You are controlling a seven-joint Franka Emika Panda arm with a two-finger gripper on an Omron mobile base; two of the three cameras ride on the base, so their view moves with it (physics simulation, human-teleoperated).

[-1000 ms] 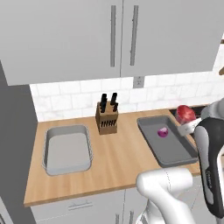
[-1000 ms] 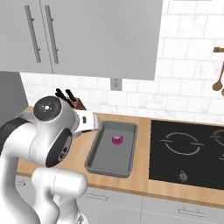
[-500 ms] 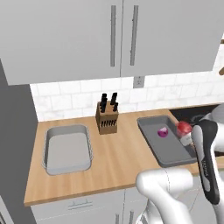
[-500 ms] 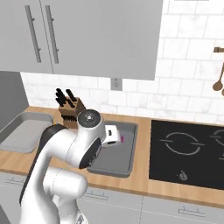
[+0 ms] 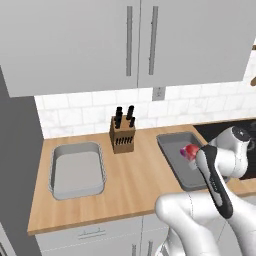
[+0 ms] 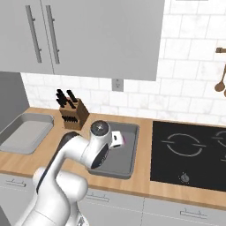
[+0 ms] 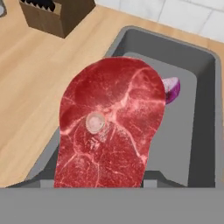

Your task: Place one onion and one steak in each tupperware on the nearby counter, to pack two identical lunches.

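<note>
You have two pieces of tupperware on the counter (image 5: 135, 175). The right tupperware (image 7: 201, 131) lies near the stovetop (image 6: 190, 154); its grey floor holds one purple onion (image 7: 171, 89), which rests toward the back half of the tray. In the left base view you see the onion (image 5: 183, 152) as a small purple spot just beside the red of the steak (image 5: 192, 151).

The steak (image 7: 111, 127) hangs over this tray, in front of the hand camera: a large red, marbled slab with a pale round bone near its middle. It covers much of the tray's near left side and overlaps the left wall in the picture. Whether its lower edge touches the tray floor you cannot tell. The onion peeks out from behind the steak's upper right edge.

The gripper (image 5: 197, 155) is held over the right tupperware and grasps the steak, its jaws part closed on the meat; the fingertips themselves are hidden behind the slab.

The left tupperware (image 5: 76, 170) sits well apart, at the far left of the counter, and you see only its bare grey floor. In the right base view it (image 6: 24, 132) lies at the left edge.

Between the two trays, toward the tiled wall, stands a wooden knife block (image 5: 123, 135) with dark handles sticking up.
</note>
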